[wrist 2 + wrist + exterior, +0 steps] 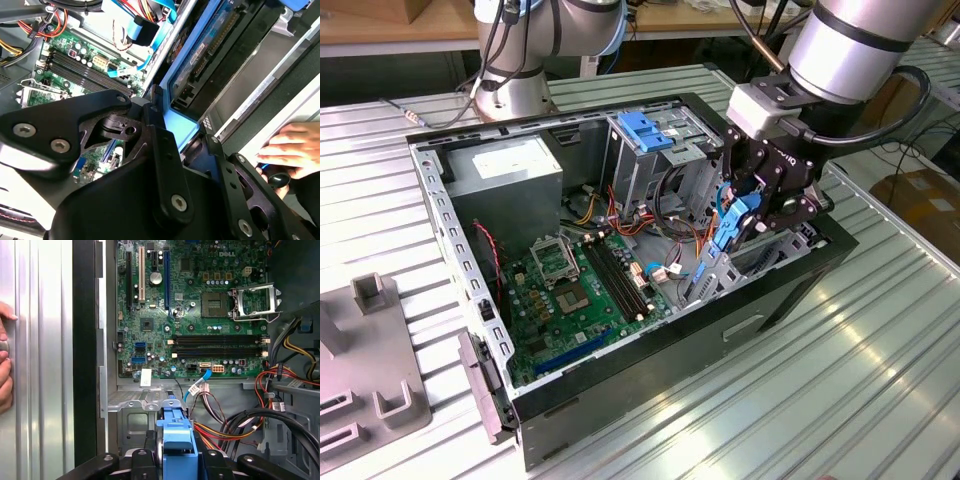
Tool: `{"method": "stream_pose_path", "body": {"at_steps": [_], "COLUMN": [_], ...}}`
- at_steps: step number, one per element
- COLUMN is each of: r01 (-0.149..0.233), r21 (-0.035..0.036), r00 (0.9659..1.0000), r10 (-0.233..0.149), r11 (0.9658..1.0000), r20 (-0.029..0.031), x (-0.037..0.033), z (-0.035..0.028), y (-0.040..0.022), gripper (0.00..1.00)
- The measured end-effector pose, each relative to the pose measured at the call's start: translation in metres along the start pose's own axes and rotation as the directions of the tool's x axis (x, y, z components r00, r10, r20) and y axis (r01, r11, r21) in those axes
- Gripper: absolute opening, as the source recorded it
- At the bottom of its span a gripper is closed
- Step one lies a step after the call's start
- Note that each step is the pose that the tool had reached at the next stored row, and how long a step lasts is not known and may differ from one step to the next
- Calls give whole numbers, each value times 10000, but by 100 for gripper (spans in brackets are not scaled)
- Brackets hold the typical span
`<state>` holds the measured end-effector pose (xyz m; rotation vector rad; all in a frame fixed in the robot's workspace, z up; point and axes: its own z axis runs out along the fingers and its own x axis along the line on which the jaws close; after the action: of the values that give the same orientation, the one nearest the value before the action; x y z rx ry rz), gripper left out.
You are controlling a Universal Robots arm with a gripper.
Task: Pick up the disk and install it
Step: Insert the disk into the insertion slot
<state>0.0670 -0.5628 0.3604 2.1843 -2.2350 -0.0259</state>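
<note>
The gripper (pixel 745 215) is down over the exterior view's right end of the open computer case (pixel 440 215), jaws clenched on the disk (pixel 728 225). The disk hangs on edge, its blue bracket bright against the black fingers, partly below the case's rim and just beside the metal drive cage (pixel 642 170). In the first wrist view the blue bracket (pixel 177 437) sits squeezed between the two fingers (pixel 141 460), right above the case's metal floor. The second wrist view catches the disk (pixel 207 50) from its dark underside, framed in blue.

Inside the case, the green motherboard (pixel 575 290) lies flat on the bottom, memory slots bare and processor socket uncovered. The grey power-supply box (pixel 515 180) fills the far corner. A blue latch (pixel 645 130) tops the drive cage, and red, orange and yellow cables (pixel 225 432) tangle beside it.

The case lies on the ribbed metal table (pixel 840 380). A person's hand (pixel 287 147) rests on the surface just outside the case wall.
</note>
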Motion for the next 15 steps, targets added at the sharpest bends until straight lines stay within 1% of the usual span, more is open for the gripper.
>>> {"method": "stream_pose_path", "body": {"at_steps": [7, 8, 9, 10, 12, 13, 15], "r01": [0, 0, 0, -1, 0, 0, 0], "r21": [0, 0, 0, 0, 0, 0, 0], "r00": [10000, 10000, 10000, 10000, 10000, 10000, 10000], "r10": [0, 0, 0, 1, 0, 0, 0], "r11": [10000, 10000, 10000, 10000, 10000, 10000, 10000], "r20": [-1, -2, 0, -1, 0, 0, -1], "x": [1, 2, 2, 2, 2, 2, 2], "z": [0, -1, 0, 0, 0, 0, 0], "y": [0, 0, 0, 0, 0, 0, 0], "gripper": [38, 44, 44, 51, 51, 49, 36]}}
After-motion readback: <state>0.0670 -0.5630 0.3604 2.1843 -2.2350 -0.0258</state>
